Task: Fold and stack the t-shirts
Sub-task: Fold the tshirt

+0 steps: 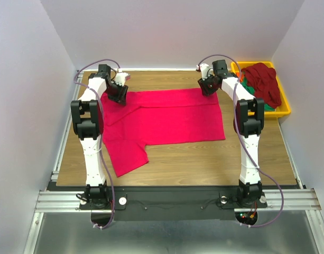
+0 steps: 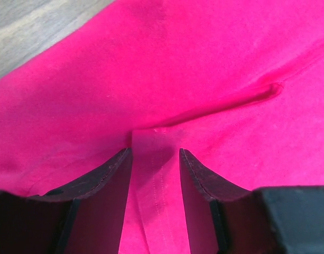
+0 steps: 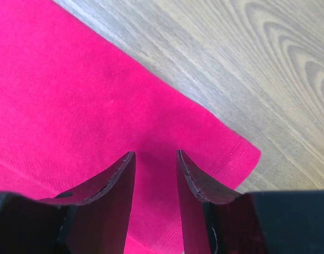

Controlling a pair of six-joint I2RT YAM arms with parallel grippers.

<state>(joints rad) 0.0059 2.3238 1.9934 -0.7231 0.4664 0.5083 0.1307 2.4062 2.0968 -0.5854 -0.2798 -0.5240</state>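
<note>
**Both grippers are just inside the far edge; an uneven pinch is the risk**

The crimson-pink t-shirt (image 1: 167,116) lies partly folded on the table (image 1: 204,164), its far edge under both arms. The left gripper (image 2: 155,152) is partly open, with a raised, stitched fold running between its jaws that is not visibly clamped. The right gripper (image 3: 155,153) is less widely parted over flat cloth that ends just right of its jaws, and it holds nothing. Flat cloth may slip the right jaws when they close. One-sided lifting would skew the fold, and the left could bunch extra layers.
</note>
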